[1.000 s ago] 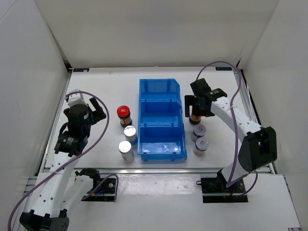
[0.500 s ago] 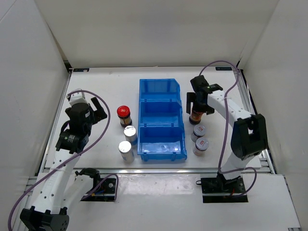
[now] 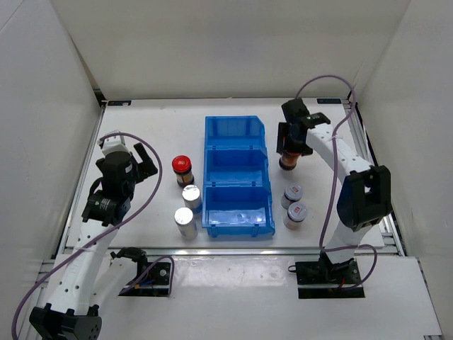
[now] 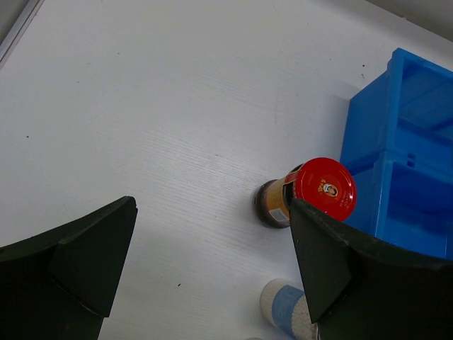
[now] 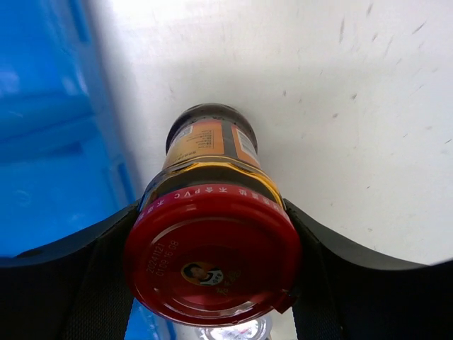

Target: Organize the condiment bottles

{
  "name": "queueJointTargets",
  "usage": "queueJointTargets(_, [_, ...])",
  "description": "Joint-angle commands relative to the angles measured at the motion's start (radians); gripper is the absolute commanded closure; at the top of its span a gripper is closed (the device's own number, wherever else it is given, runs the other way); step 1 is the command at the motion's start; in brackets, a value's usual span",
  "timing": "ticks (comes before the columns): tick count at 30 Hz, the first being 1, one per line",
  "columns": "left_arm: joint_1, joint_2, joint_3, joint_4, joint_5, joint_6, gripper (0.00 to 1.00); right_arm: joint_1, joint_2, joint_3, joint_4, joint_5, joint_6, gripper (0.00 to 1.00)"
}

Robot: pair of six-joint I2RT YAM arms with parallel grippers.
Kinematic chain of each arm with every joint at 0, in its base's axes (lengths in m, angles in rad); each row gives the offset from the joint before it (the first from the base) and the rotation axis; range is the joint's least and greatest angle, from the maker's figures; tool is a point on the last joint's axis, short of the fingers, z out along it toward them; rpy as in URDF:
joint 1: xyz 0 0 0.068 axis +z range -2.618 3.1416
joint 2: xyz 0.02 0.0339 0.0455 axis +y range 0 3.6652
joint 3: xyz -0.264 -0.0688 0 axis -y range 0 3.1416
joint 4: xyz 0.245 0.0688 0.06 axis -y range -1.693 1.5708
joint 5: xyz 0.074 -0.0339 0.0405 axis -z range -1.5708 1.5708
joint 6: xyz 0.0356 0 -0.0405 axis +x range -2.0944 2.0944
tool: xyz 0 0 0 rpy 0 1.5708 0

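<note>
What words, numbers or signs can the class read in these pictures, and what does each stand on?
"PVC": rim of the red cap on the jar in the right fingers.
Other print on that cap and the orange label: too blurred.
Other red cap beside the blue bin: a small picture, no readable words.
Red-white marks on the grey lids: too small.

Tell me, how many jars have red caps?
2. One red-capped jar stands left of the blue bin. The second red-capped jar is clamped in the right gripper, right of the bin. No others seem hidden.
</note>
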State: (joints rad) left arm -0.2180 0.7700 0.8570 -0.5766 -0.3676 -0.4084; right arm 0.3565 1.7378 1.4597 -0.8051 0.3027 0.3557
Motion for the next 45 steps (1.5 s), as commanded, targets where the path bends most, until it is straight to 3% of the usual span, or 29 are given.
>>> queueJointTargets(1, [-0.003, -0.006, -0.006, -0.005, 0.006, 0.003, 0.00, 0.016, -0.077, 0.184, 0.066, 0.065, -0.010, 0.97])
queueJointTargets(12, [-0.003, 0.045, -0.006, -0.005, 0.015, 0.003, 0.00, 0.170, 0.245, 0.649, 0.044, 0.012, -0.081, 1.00])
queueJointTargets(22, [-0.003, 0.081, 0.004, -0.005, 0.033, 0.013, 0.00, 0.203, 0.433, 0.663, 0.026, -0.007, -0.052, 1.00])
queueJointTargets(25, [-0.003, 0.101, 0.004, 0.004, 0.042, 0.022, 0.00, 0.203, 0.457, 0.672, 0.026, -0.007, -0.052, 0.90])
queueJointTargets(26, [-0.003, 0.101, 0.013, 0.004, 0.042, 0.022, 0.00, 0.203, 0.466, 0.673, 0.026, -0.007, -0.052, 0.79])
queueJointTargets(28, [-0.003, 0.112, 0.013, 0.004, 0.064, 0.031, 0.00, 0.203, 0.467, 0.673, 0.026, 0.002, -0.063, 0.68])
queueJointTargets(29, [-0.003, 0.121, 0.013, 0.004, 0.064, 0.031, 0.00, 0.203, 0.467, 0.673, 0.026, 0.003, -0.072, 0.43])
queueJointTargets(30, [-0.003, 0.121, 0.013, 0.004, 0.076, 0.031, 0.00, 0.203, 0.467, 0.673, 0.026, 0.021, -0.072, 0.25])
queueJointTargets(32, [-0.003, 0.121, 0.013, 0.004, 0.087, 0.042, 0.00, 0.203, 0.453, 0.685, 0.001, 0.056, -0.072, 0.00])
queueJointTargets(39, [-0.012, 0.112, 0.002, 0.024, 0.108, 0.062, 0.00, 0.203, 0.180, 0.622, -0.019, 0.217, -0.072, 0.00])
queueJointTargets(45, [-0.030, 0.141, 0.023, 0.086, 0.244, 0.109, 0.00, 0.203, -0.176, 0.267, 0.013, 0.162, -0.049, 0.00])
